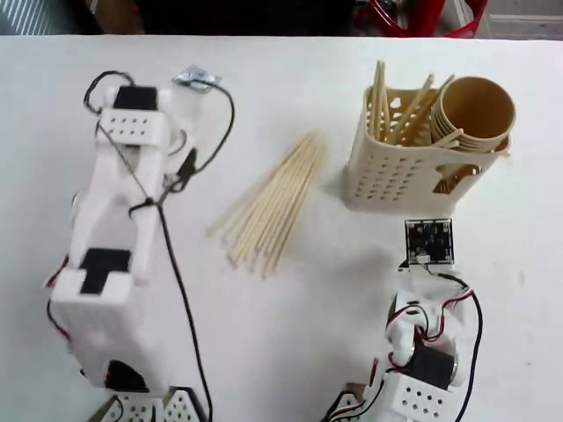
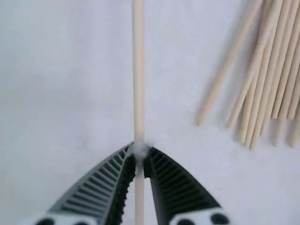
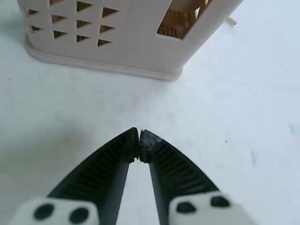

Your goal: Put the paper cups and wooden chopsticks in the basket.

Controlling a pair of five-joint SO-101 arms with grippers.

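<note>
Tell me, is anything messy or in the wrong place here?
Yes. A heap of wooden chopsticks lies loose on the table beside the basket, not inside it. The paper cups stand upright in the basket's end. The left pincer is shut on one single chopstick.

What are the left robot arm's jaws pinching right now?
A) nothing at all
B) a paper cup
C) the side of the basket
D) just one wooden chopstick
D: the left gripper has its jaws closed on a single thin pale wooden chopstick, while the loose pile of wooden chopsticks lies apart from it.
</note>
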